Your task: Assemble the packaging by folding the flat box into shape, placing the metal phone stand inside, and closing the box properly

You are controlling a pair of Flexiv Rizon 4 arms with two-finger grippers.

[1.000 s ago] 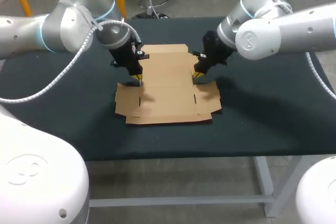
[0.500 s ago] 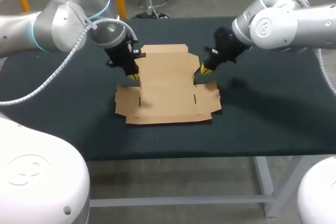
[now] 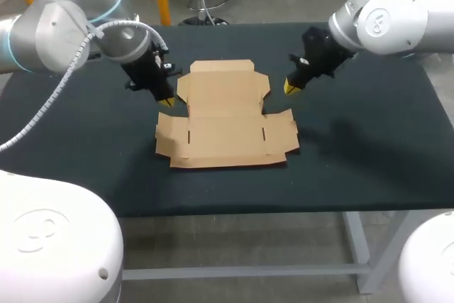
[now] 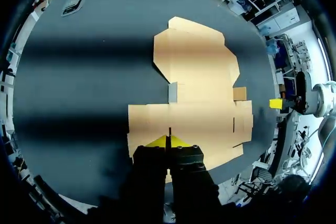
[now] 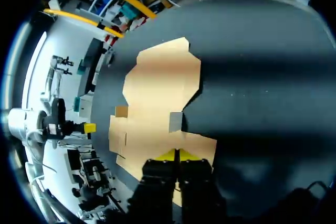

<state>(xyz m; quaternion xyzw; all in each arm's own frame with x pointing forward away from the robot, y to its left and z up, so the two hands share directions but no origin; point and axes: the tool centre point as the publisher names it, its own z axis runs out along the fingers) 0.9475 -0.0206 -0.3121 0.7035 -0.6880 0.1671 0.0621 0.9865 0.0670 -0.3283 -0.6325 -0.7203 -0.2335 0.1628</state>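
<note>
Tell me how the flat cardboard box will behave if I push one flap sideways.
The flat cardboard box looks thin and light, so it would probably slide over the dark table rather than fold. Its slits and creases suggest the flaps will hinge easily while the panels stay fairly stiff.

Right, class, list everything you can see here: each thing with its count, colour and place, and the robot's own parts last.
box: one, brown cardboard, flat and unfolded, mid-table.
table: one, black top, under the box.
small object: one, grey, near a table corner away from the box; too small to identify.
left arm, right arm: two, white, coming in from either side.
left pincer, right pincer: two, black with yellow tips, shut, either side of the box, not touching it.
</note>
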